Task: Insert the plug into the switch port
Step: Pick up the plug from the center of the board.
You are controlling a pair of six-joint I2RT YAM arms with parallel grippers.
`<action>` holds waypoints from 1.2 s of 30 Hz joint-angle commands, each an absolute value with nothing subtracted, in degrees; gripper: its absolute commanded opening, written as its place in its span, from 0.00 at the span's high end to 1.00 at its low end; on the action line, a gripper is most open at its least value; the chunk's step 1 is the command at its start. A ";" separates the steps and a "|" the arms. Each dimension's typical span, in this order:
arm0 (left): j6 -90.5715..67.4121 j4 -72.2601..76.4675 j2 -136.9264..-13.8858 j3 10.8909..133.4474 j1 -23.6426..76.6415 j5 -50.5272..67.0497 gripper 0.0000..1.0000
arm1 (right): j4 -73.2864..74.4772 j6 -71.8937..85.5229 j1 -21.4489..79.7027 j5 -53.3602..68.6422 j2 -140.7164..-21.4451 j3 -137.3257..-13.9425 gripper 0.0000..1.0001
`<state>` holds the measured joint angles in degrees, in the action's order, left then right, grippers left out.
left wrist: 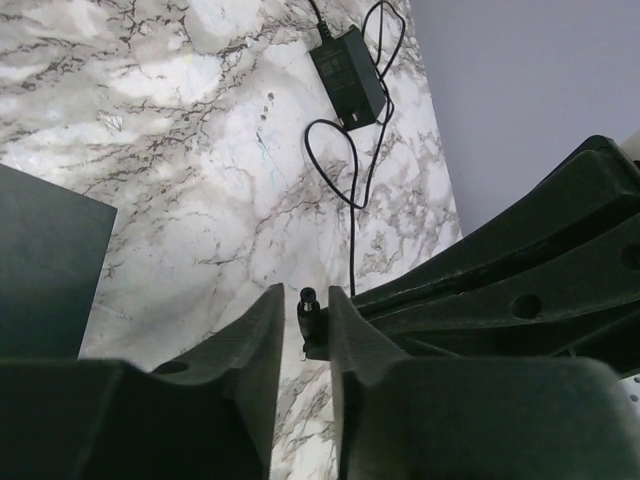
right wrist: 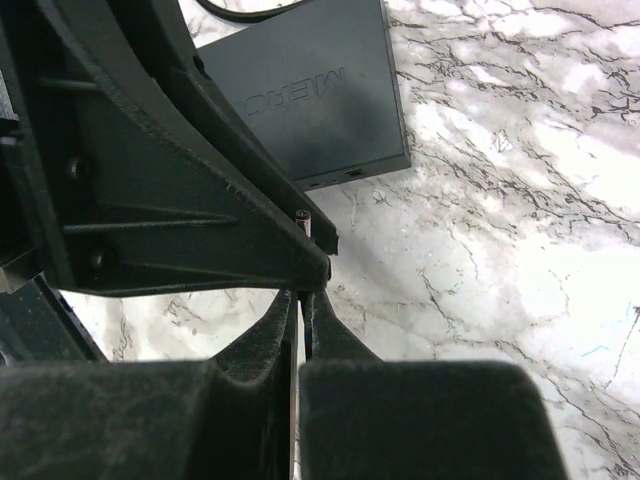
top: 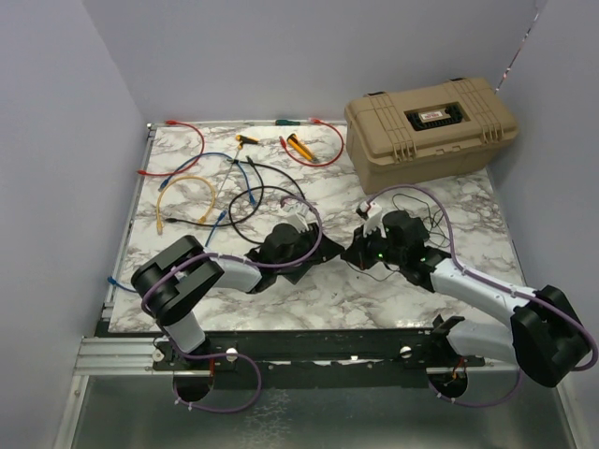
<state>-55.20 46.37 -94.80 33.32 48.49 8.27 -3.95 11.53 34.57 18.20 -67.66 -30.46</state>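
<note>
The plug (left wrist: 308, 301), a small black barrel plug on a thin black cord (left wrist: 352, 200), stands upright between the fingers of my left gripper (left wrist: 305, 310). The left jaws sit narrowly either side of it, and a gap still shows on the plug's left side. My right gripper (right wrist: 303, 300) is shut on the cord just below the plug tip (right wrist: 303, 218). In the left wrist view its black fingers (left wrist: 480, 290) reach in from the right. The switch (right wrist: 310, 100), a flat dark-grey box, lies on the marble beneath my left gripper. One of its corners (left wrist: 40, 270) shows at the left wrist view's left edge.
The black power adapter (left wrist: 347, 62) lies further off with its cord looped beside it. A big tan case (top: 430, 126) stands at the back right. Coloured cables (top: 187, 201) and orange-handled tools (top: 299, 147) lie at the back left of the marble table (top: 309, 299).
</note>
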 commanded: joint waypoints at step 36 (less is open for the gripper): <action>-80.96 93.23 -107.16 20.65 46.52 10.41 1.00 | -32.91 15.65 35.05 23.93 -62.51 -15.19 0.59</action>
